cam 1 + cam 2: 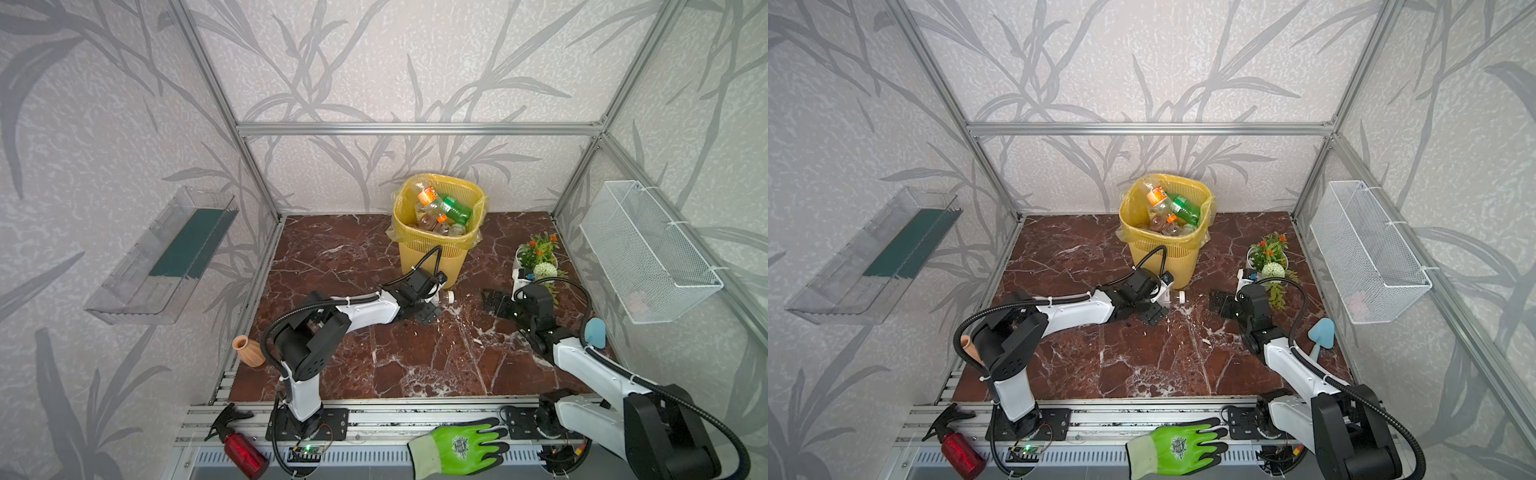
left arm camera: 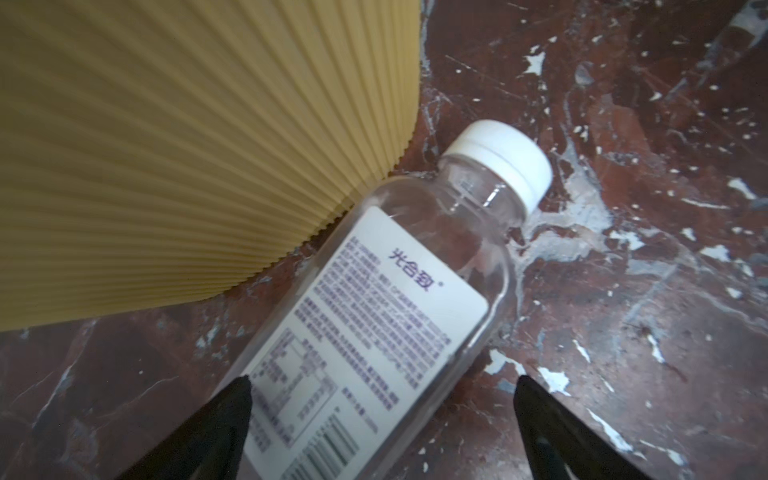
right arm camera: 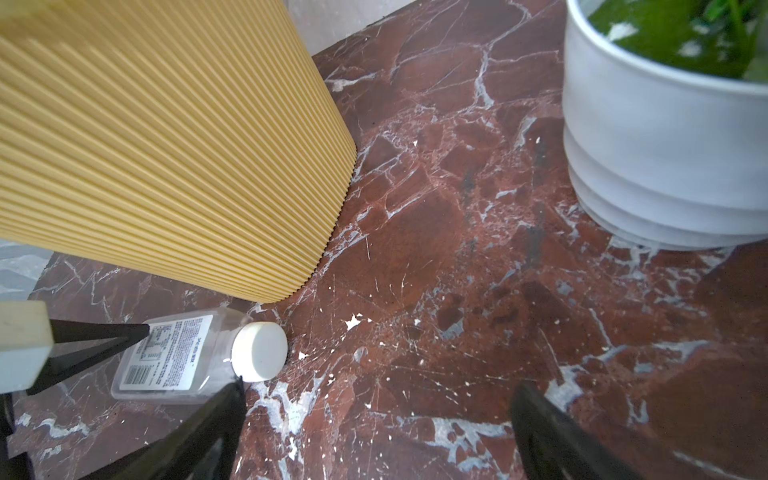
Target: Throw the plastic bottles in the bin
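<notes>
Left jaws are down at the tabletop (image 1: 374, 361) and spread wide. Lying right between them is a clear bottle (image 2: 399, 299) on its side, white label up, white cap (image 2: 503, 158) pointing away from the tips. In the left wrist view one tip overlaps the label's edge and the other stands clear of the bottle's side (no squeeze on it that I can see). Just off to one side of those jaws is the foot of the yellow bin (image 2: 166, 145), with the bottle's shoulder touching it or a hair away; I cannot tell which. In both top views only the cap end shows past the left jaws.

Right jaws are wide too, with nothing between them but bare marble. The same bottle sits just outside one tip, cap turned their way, and a white plant pot (image 3: 665, 145) stands well off beyond the other tip. Beyond both pairs of jaws the bin is heaped with plastic bottles (image 1: 440, 208), orange and green labels showing.
</notes>
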